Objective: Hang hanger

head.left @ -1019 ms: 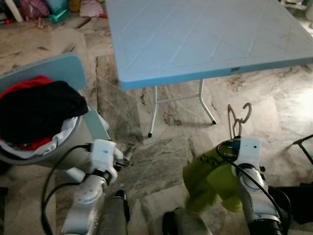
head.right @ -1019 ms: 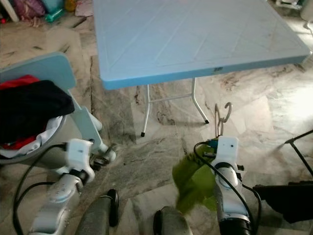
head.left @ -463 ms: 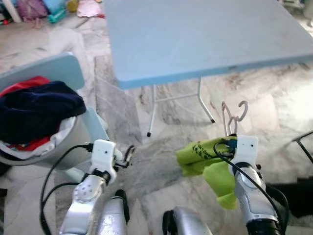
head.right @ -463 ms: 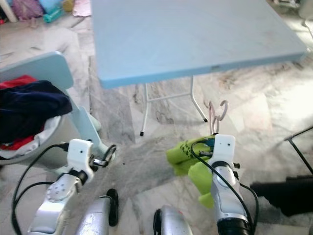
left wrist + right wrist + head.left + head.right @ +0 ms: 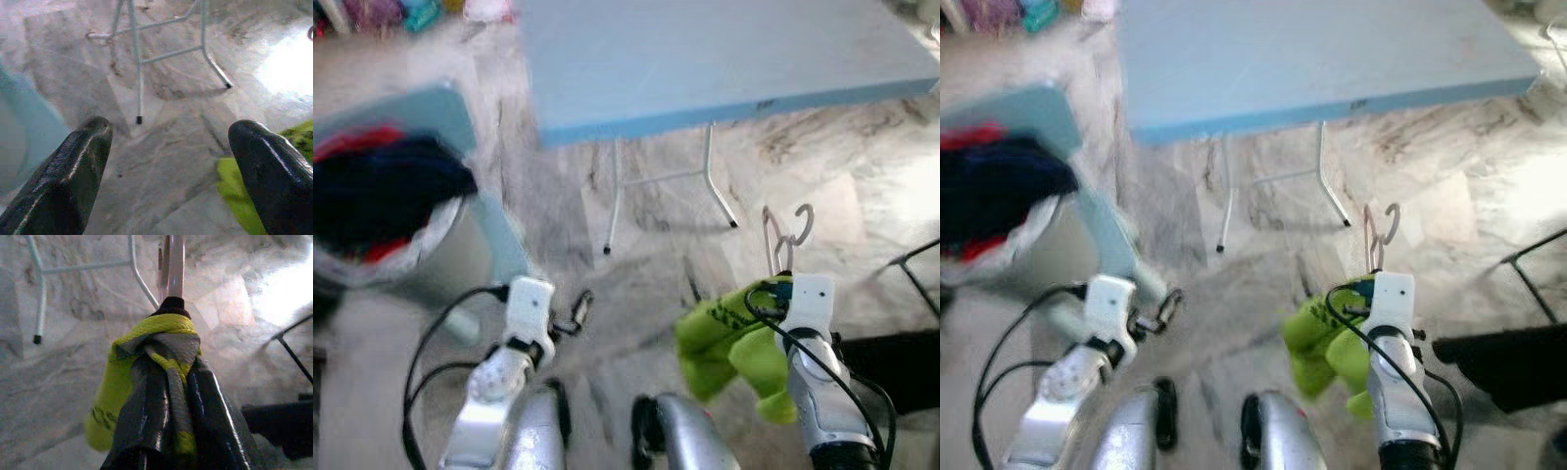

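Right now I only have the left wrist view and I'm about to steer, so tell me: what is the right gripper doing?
Observer: The right gripper is shut on a hanger with a lime-green garment bunched at its neck; the hook points up and away from the robot.
Operator: What's that green patch at the edge of my picture?
Observer: That same garment, hanging on the robot's right, above the marble floor.
Operator: Whose metal legs do I see?
Observer: They belong to a light-blue folding table straight ahead.
Operator: Anything on my left?
Observer: A blue chair with a basket of dark and red clothes on it, blurred by camera motion. The left gripper is open.
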### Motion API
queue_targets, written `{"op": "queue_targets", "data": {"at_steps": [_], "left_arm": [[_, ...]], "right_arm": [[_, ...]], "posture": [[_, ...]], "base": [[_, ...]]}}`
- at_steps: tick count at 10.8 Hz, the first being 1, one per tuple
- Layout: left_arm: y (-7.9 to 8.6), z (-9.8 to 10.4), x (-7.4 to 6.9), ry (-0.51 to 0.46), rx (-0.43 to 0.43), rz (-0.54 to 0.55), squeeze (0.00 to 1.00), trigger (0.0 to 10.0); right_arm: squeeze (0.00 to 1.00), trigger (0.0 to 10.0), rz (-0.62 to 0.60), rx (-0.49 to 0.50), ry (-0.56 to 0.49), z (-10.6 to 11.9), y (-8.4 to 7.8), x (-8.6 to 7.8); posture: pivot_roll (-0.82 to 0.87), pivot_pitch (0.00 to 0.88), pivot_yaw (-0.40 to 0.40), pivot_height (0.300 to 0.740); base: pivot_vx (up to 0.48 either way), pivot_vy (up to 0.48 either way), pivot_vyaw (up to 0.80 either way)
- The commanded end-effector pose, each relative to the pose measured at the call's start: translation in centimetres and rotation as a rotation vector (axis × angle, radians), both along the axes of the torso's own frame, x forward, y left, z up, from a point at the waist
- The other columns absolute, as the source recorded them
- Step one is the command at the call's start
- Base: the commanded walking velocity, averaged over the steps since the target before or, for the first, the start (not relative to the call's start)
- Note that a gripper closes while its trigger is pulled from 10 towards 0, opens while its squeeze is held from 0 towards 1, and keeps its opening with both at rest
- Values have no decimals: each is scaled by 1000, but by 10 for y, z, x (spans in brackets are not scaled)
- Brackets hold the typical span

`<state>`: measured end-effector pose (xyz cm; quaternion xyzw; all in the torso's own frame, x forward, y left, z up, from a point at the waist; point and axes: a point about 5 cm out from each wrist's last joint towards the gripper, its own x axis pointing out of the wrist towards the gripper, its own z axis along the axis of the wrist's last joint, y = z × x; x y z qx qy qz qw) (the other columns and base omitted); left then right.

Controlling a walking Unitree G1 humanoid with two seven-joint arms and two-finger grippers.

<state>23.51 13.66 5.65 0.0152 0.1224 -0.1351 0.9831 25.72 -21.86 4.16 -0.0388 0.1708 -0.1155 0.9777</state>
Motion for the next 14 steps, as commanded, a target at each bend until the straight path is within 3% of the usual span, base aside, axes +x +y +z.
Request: {"op": "queue_targets", "data": {"at_steps": [1, 3, 4, 6, 9, 11, 13, 14], "left_arm": [[3, -3, -3, 13, 10, 17, 0, 10000], [9, 5, 3, -55, 28, 53, 0, 10000], [16, 10, 7, -106, 63, 106, 0, 10000], [23, 23, 13, -176, 103, 138, 0, 10000], [28, 24, 24, -199, 126, 160, 0, 10000], [23, 22, 22, -197, 121, 161, 0, 10000], [24, 20, 21, -195, 120, 166, 0, 10000], [25, 19, 21, -186, 119, 150, 0, 10000]], "right_arm": [[0, 10000, -5, -31, -75, 14, -6, 2], [0, 10000, 64, -127, -240, 47, -4, 12], [0, 10000, 76, -70, -330, 64, 2, 15], [0, 10000, 103, -6, -374, 69, 5, 9], [0, 10000, 31, -11, -414, 84, -28, 7], [0, 10000, 14, 32, -464, 98, -32, 18], [0, 10000, 159, 230, -505, 109, -6, 31], [0, 10000, 377, 445, -450, 102, 23, 29]], "posture": [[82, 247, -84, 740], [75, 243, -76, 740], [72, 230, -62, 740], [71, 205, -40, 740], [46, 209, -37, 740], [48, 211, -41, 740], [57, 216, -54, 740], [67, 222, -63, 740]], "base": [[0, 0, 0], [0, 0, 0], [0, 0, 0], [0, 0, 0], [0, 0, 0], [0, 0, 0], [0, 0, 0], [0, 0, 0]]}}
